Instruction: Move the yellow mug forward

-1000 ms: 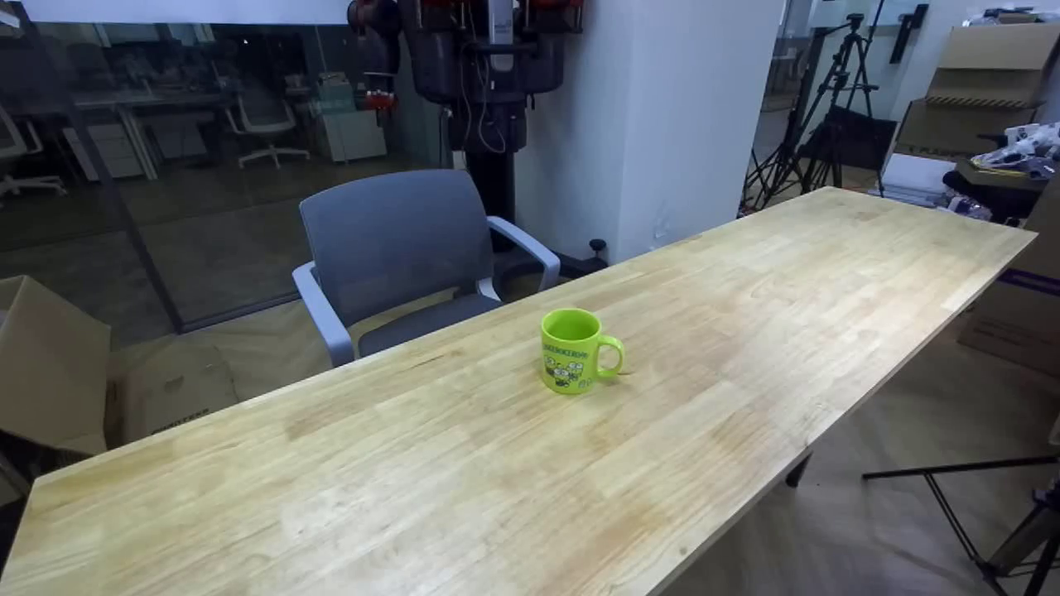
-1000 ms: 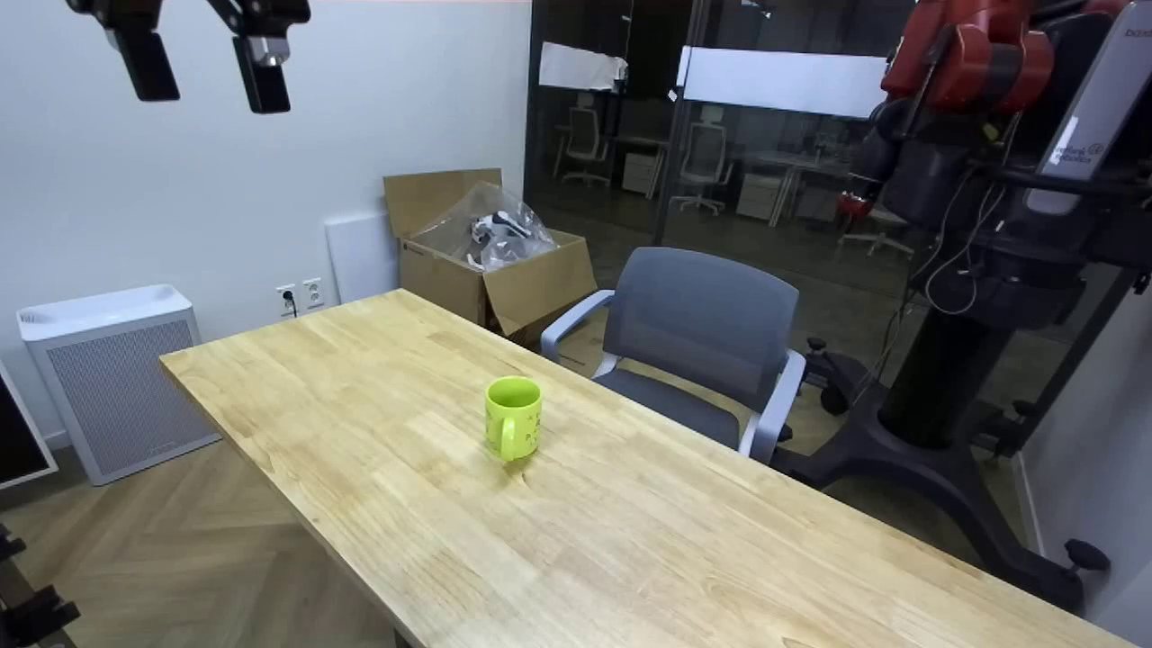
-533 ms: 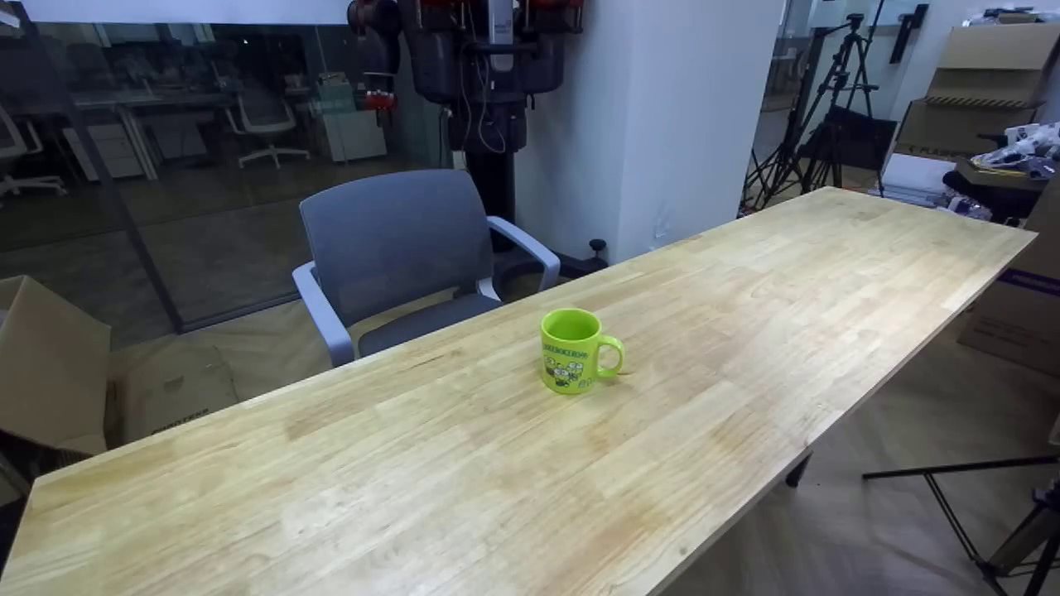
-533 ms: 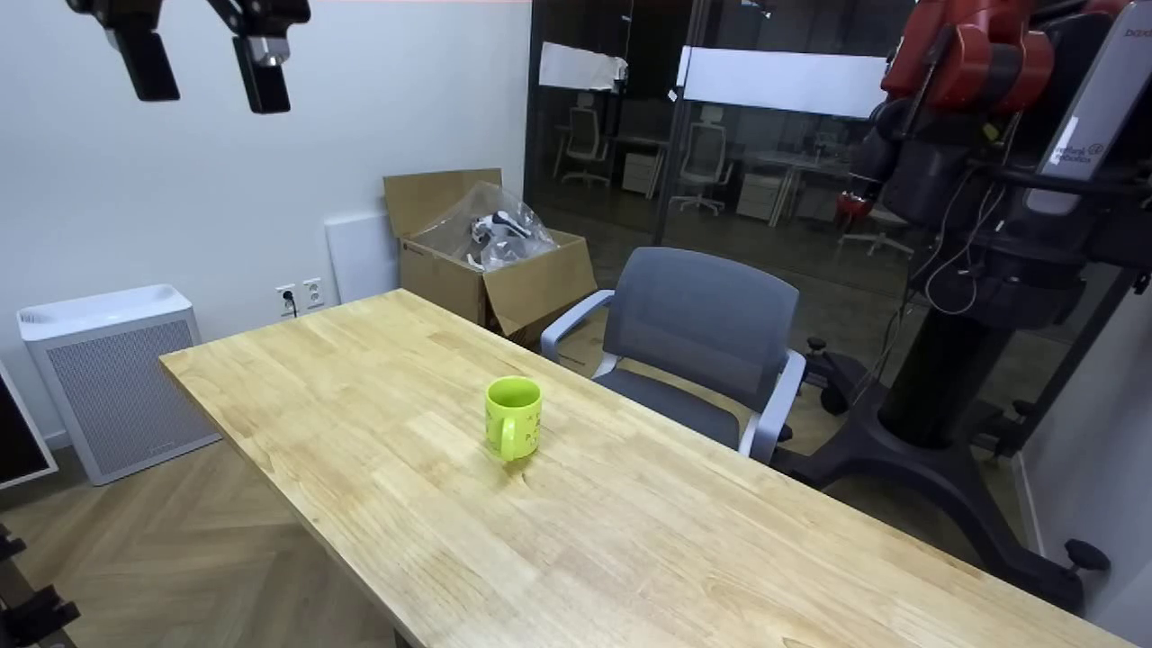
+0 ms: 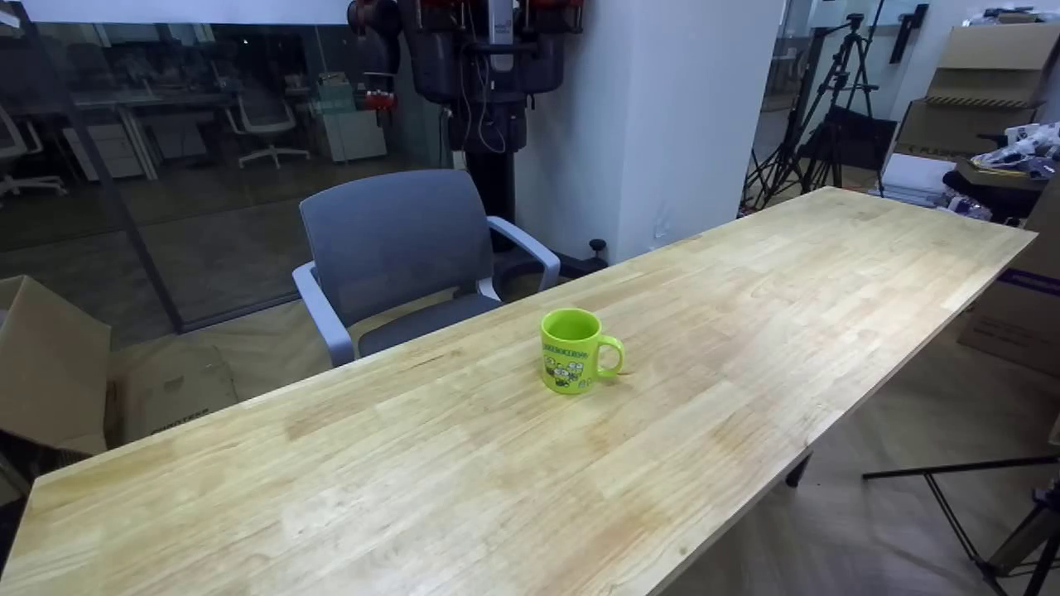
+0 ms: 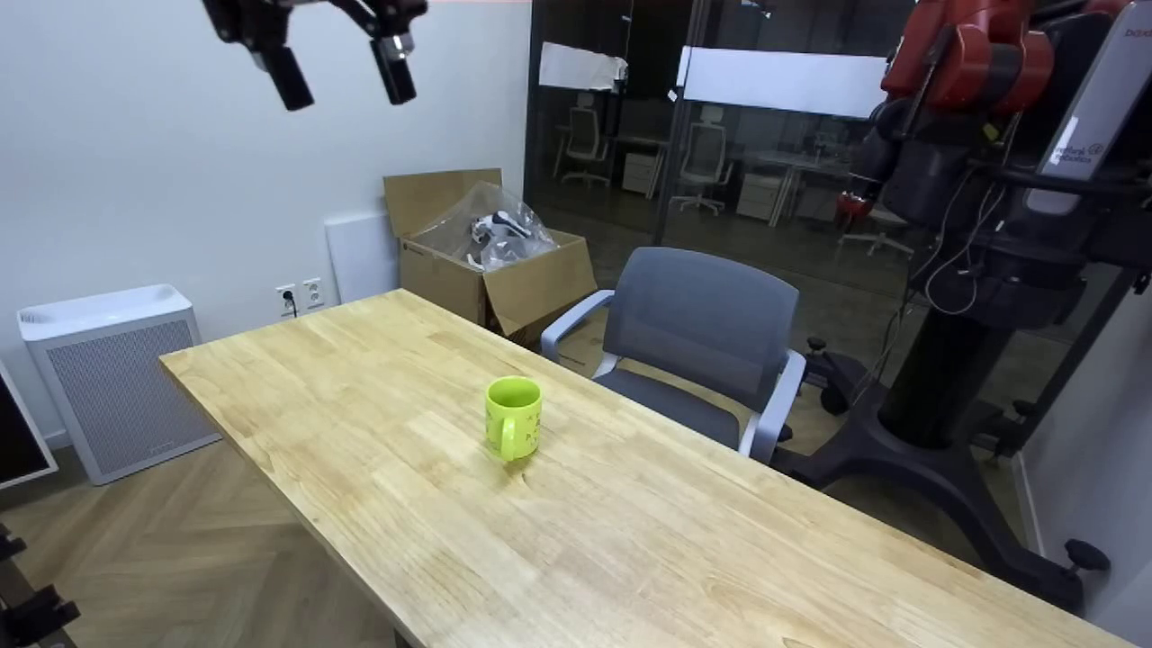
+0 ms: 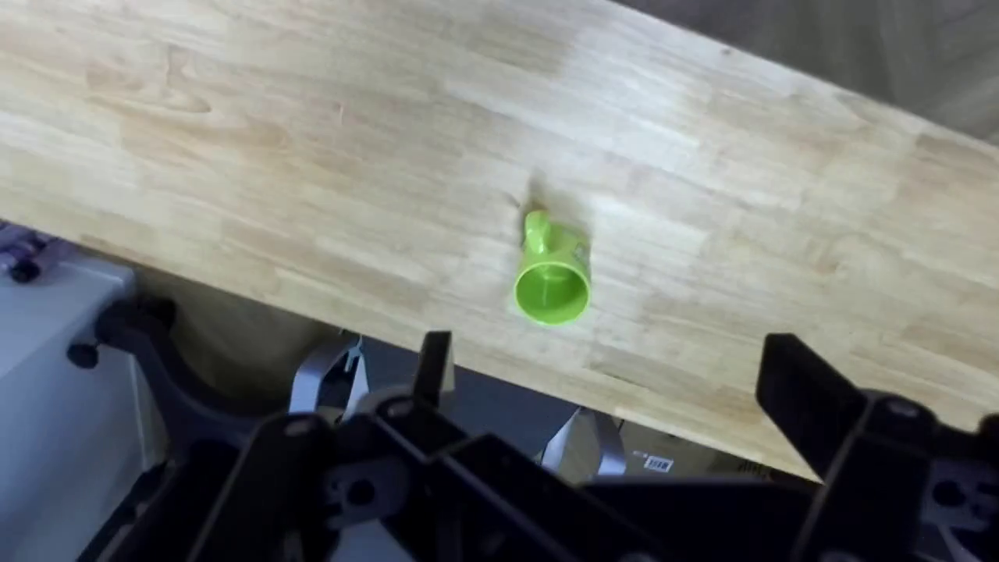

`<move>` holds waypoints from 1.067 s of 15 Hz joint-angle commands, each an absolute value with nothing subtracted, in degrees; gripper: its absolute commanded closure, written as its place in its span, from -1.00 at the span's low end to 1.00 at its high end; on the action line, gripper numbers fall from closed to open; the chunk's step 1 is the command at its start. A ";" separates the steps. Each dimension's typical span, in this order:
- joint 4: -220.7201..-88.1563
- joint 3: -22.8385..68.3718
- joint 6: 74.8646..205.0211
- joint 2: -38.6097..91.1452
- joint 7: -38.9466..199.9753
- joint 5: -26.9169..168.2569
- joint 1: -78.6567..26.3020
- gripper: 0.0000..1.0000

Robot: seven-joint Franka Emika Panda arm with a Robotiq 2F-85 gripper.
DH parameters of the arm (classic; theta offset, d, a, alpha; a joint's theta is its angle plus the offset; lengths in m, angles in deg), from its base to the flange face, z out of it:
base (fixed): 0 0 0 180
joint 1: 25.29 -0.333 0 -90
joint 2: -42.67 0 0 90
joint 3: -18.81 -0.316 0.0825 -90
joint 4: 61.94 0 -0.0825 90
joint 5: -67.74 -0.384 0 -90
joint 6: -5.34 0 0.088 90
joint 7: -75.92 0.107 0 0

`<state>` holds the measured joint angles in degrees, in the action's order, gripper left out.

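The yellow mug (image 5: pixel 566 364) is lime green with printed figures on its side and stands upright on the wooden table. It also shows in an exterior view (image 6: pixel 513 416), with its handle facing that camera. My gripper (image 6: pixel 349 92) is open and empty, high above the table in that view and up and to the left of the mug. In the wrist view my gripper (image 7: pixel 609 343) has its two black fingers wide apart. There the mug (image 7: pixel 552 290) lies beyond the fingertips, a little right of the middle, its open rim facing the camera. The gripper does not touch the mug.
The wooden table (image 5: pixel 397 497) is long and narrow. A grey chair (image 6: pixel 702 315) stands against its long edge, close to the mug. An open cardboard box (image 6: pixel 450 279) is on the floor past the table's end. A red and black robot (image 6: pixel 972 180) stands behind the chair.
In an exterior view my gripper has moved to the right, towards the mug's side, and tilted, staying high and open. It held still between the two earlier frames. The mug has not moved.
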<state>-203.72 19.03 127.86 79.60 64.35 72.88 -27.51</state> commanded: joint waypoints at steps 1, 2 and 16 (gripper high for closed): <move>-198.79 22.25 135.75 67.71 60.66 73.73 -27.49 -1.00; -197.84 23.61 137.43 64.27 58.04 72.38 -28.27 -1.00; -190.14 21.96 143.00 41.57 43.68 65.30 -28.43 -1.00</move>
<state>-190.98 23.84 140.05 43.84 40.84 64.98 -29.97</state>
